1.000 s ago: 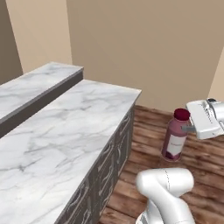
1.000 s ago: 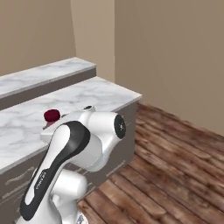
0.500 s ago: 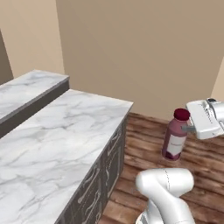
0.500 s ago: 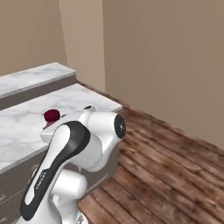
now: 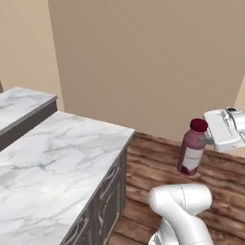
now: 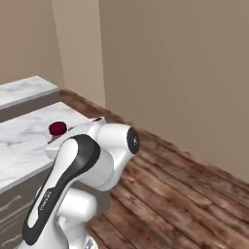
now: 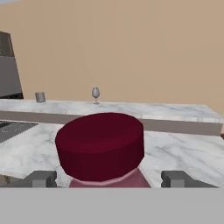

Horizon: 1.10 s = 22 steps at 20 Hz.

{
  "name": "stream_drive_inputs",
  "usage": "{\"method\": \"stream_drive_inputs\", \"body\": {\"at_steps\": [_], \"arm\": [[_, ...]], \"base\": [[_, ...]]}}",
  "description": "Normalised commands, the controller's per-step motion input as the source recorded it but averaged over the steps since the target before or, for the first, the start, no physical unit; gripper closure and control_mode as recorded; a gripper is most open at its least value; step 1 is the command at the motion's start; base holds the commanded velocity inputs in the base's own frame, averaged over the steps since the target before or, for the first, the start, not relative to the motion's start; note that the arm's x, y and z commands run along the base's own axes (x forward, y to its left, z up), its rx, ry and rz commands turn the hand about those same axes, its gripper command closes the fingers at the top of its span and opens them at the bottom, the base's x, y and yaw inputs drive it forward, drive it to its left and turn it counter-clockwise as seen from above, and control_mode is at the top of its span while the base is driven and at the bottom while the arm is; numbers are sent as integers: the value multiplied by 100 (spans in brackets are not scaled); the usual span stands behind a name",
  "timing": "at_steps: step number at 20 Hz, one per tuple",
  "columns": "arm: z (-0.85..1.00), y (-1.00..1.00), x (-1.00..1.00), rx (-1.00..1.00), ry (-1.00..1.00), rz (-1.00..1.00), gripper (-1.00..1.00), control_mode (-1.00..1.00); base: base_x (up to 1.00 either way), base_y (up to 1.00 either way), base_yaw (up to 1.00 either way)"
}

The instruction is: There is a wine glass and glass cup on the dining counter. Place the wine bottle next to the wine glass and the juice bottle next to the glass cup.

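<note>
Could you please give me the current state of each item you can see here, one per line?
juice bottle: upright, capped, held off the floor beside the counter.
gripper: shut on the juice bottle's neck.
wine glass: upright on the dining counter.
glass cup: upright on the dining counter, apart from the wine glass.

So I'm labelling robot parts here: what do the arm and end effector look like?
The arm is glossy white with rounded links, a black band along one link bearing small pale lettering, and a black round joint cap. The end effector is a boxy white hand with short dark grey fingers.
</note>
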Motion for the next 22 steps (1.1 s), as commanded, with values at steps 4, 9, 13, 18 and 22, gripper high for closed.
{"method": "stream_drive_inputs", "body": {"at_steps": [4, 9, 13, 18, 22], "arm": [[0, 0, 0, 0, 0, 0, 100, 100], [0, 0, 0, 0, 0, 0, 100, 100], [0, 0, 0, 0, 0, 0, 100, 100], [0, 0, 0, 0, 0, 0, 100, 100], [0, 0, 0, 0, 0, 0, 100, 100]], "base": [[69, -38, 0], [69, -38, 0], [69, -39, 0], [69, -38, 2], [69, -37, 2]]}}
